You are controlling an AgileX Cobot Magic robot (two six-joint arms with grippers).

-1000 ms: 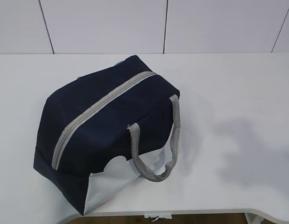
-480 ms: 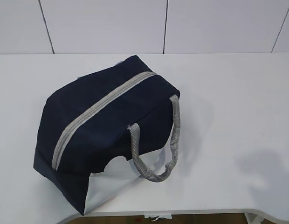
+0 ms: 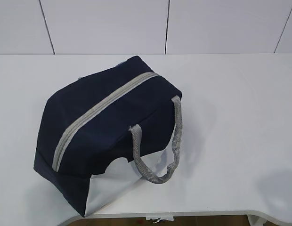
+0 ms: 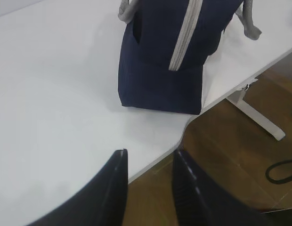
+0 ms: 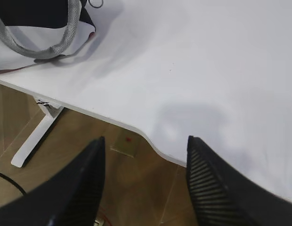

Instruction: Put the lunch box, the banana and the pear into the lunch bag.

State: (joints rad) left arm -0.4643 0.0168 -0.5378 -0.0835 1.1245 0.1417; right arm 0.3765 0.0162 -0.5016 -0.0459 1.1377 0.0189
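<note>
L gripper (image 4: 148, 162) hung past the table's front edge, 2 jaws parted by a modest gap, nothing between them; likely parked clear of the work area. R gripper (image 5: 145, 155) sat likewise off the table edge over the floor, jaws spread wider, also empty. Neither arm showed in the exterior view. The lunch bag (image 3: 103, 122) lay on the white table (image 3: 231, 117) left of centre, tipped so its grey zipper (image 3: 96, 113) ran diagonally and looked closed along the visible length, 1 webbing handle (image 3: 158, 146) flopped toward the front edge. Lunch box, banana, pear weren't visible anywhere; probably inside the bag already, tho the pics can't confirm. With the bag closed and both arms back, the task looked about done.
</note>
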